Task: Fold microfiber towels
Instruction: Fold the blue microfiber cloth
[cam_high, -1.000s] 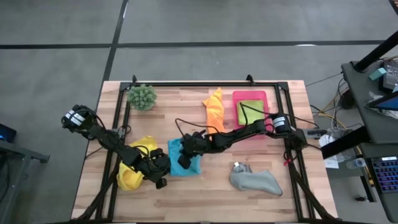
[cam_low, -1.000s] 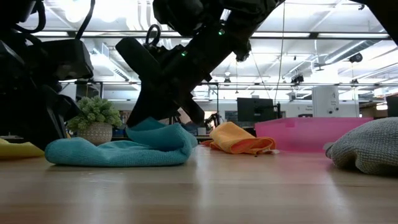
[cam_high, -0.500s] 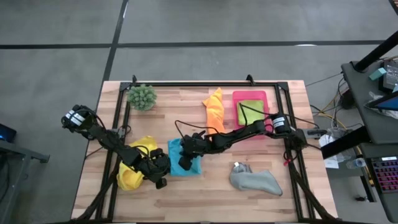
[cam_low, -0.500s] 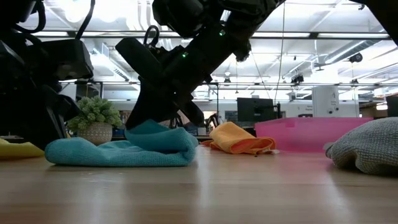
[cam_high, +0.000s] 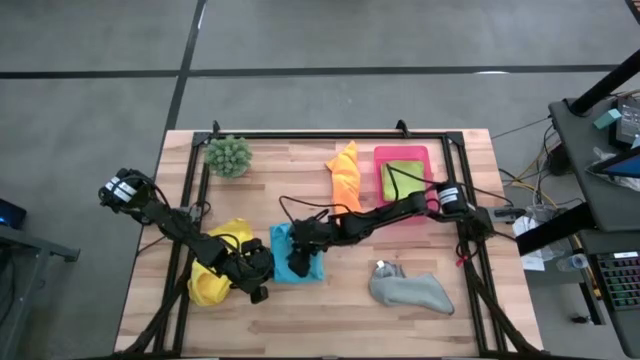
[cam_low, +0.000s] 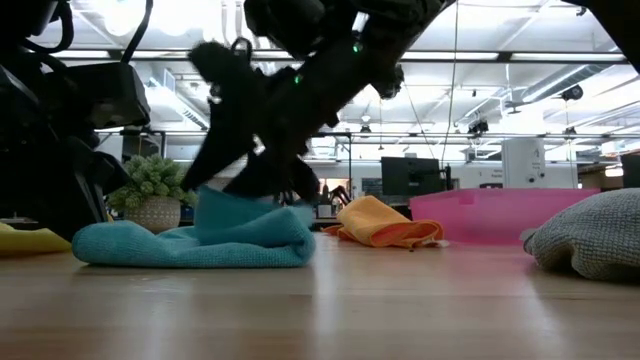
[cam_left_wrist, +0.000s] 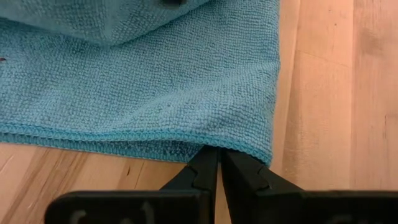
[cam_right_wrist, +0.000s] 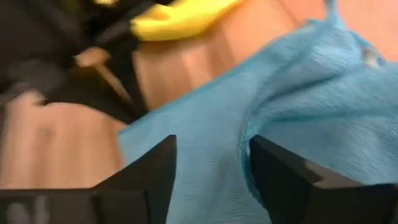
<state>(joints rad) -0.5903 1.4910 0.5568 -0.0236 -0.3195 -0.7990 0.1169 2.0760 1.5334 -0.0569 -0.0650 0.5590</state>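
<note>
The blue towel (cam_high: 300, 258) lies on the wood table, one part folded over onto the rest (cam_low: 250, 225). My right gripper (cam_right_wrist: 211, 168) hangs open just over the folded-over layer, one finger on each side of a ridge in the cloth. My left gripper (cam_left_wrist: 217, 154) is shut at the towel's hem, at its left near corner (cam_high: 272, 272). A yellow towel (cam_high: 210, 278) lies bunched under my left arm. An orange towel (cam_high: 345, 172) lies crumpled at the far middle. A grey one (cam_high: 412, 290) lies at the near right, and a lime green one (cam_high: 402, 175) sits folded in the pink tray. My left gripper pinches the blue towel's stitched hem (cam_left_wrist: 239, 148) between its two fingertips, close to a corner. The fingers slant down at it from the table's left. That edge lies flat on the wood and slack. My right gripper: I cannot tell whether its open fingers touch the cloth.
A spiky green plant (cam_high: 228, 155) stands at the far left. The pink tray (cam_high: 425, 195) sits at the far right. Bare wood lies along the near edge between the blue and grey towels. A black frame rims the table.
My right gripper has opened and let go of the blue towel's folded-over part. It has tipped a little and stayed over the same spot. The raised fold still stands up from the layer below.
</note>
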